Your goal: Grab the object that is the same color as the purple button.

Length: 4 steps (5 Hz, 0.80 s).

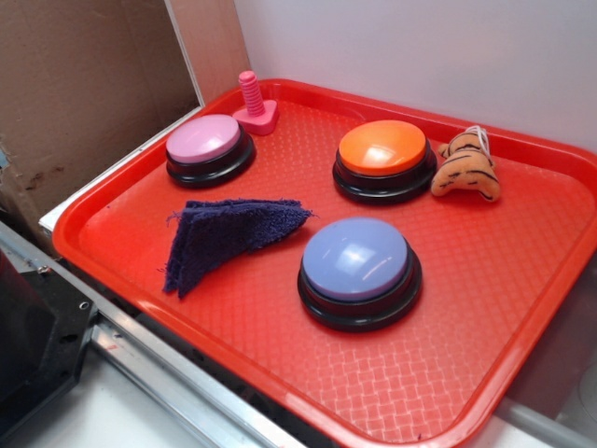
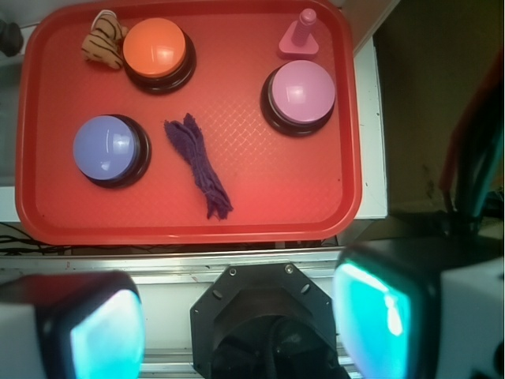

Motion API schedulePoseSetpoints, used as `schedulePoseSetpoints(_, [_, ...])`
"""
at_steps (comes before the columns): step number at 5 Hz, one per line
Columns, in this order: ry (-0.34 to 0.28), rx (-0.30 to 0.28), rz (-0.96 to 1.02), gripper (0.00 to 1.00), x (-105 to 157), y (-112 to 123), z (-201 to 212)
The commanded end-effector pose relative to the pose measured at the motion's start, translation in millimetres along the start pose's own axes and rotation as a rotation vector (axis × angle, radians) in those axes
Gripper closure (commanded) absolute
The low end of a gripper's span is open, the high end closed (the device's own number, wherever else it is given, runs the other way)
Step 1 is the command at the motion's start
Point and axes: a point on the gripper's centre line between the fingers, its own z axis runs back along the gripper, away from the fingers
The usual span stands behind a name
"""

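Purple cloth (image 2: pixel 197 166) is what the gripper (image 2: pixel 237 316) must take, and the jaws are wide open with nothing between them; in the wrist view the two pads (image 2: pixel 106 335) glow at the bottom edges, high above and on the near side of the red tray (image 2: pixel 347 118), not over it yet. The cloth stands on edge on the tray floor, between the purple button (image 2: pixel 111 149) and the pink button (image 2: pixel 299 95), touching neither, but nearer to the purple one. In the exterior view it is a folded triangle (image 1: pixel 229 236) with frayed edges, its pointed end toward the purple button (image 1: pixel 359 269). I judge that the approach is not started. To do it well, the gripper should travel forward until it is centred over the thick middle of the fold, turn so the jaws close across the narrow width, then descend almost to the tray floor, because the fabric is thin and soft. Keep away from the button's side. The orange button (image 2: pixel 158 51), the tiger toy (image 2: pixel 104 39) and the pink bolt (image 2: pixel 301 35) are at the far side, the tiger right beside the button and the bolt apart from them.
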Motion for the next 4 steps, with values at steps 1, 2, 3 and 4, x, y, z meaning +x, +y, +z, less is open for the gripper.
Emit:
schedulePoseSetpoints(1, [0.000, 0.000, 0.000, 0.00, 0.0, 0.0, 0.0])
schedulePoseSetpoints(2, [-0.018, -0.002, -0.017, 0.00, 15.6, -5.1, 3.3])
schedulePoseSetpoints(3, [-0.003, -0.013, -0.129, 0.00, 23.2, -29.9, -5.4])
schedulePoseSetpoints(4, [0.043, -0.053, -0.220, 0.00, 12.5, -42.5, -25.1])
